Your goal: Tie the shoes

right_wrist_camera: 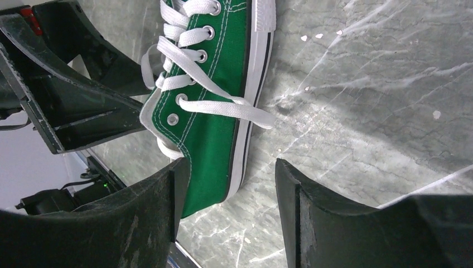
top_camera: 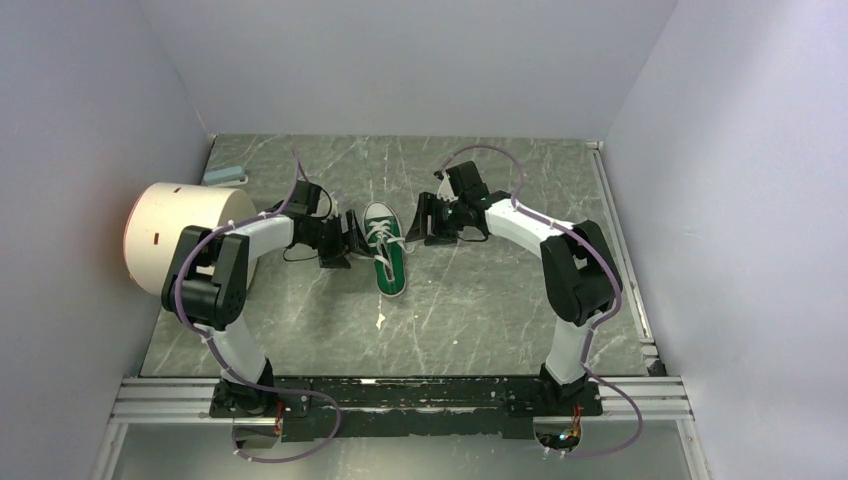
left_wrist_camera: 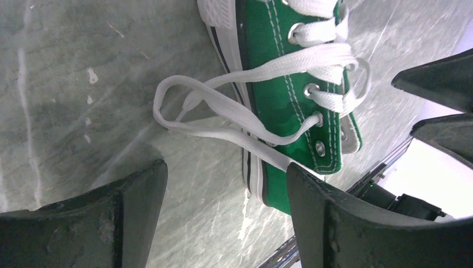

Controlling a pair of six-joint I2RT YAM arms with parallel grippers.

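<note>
A small green sneaker point(top_camera: 387, 255) with white laces lies mid-table, toe pointing away from the arm bases. My left gripper point(top_camera: 345, 240) hovers at its left side and my right gripper point(top_camera: 425, 222) at its right. In the left wrist view the sneaker point(left_wrist_camera: 279, 106) shows a loose lace loop point(left_wrist_camera: 184, 106) spread on the table; the left gripper point(left_wrist_camera: 226, 170) stands open and empty, one lace strand running up to its right fingertip point(left_wrist_camera: 301, 184). In the right wrist view a short lace end point(right_wrist_camera: 245, 111) hangs over the sneaker's point(right_wrist_camera: 215, 128) side. The right gripper point(right_wrist_camera: 231, 164) is open and holds nothing.
A cream cylinder point(top_camera: 180, 235) stands against the left wall beside the left arm. A small pale blue object point(top_camera: 225, 175) lies at the back left. A white scrap point(top_camera: 380, 320) lies in front of the shoe. An aluminium rail point(top_camera: 400, 395) runs along the near edge. Walls close three sides.
</note>
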